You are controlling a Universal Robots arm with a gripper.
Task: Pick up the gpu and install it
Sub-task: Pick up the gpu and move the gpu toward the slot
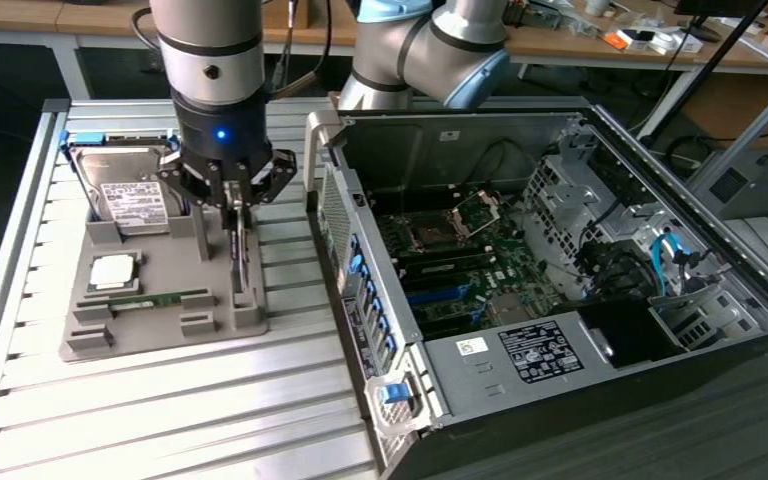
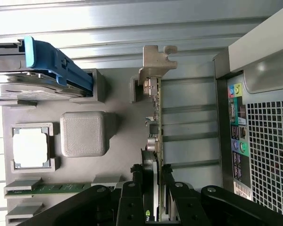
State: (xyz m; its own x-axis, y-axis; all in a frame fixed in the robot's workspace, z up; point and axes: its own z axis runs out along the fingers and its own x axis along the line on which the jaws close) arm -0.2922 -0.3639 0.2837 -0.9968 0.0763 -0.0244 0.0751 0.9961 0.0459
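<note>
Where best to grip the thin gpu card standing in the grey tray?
Take the thin gpu card by its upper long edge, coming straight down from above, pinching across the two flat faces. It stands on edge in the grey tray, so the faces are exposed; stay off the silvery bracket end.

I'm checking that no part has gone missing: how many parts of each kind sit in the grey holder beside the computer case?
Hard drive: 1
Processor chip: 1
Memory stick: 1
gpu, standing on edge: 1
Total: 4
</note>
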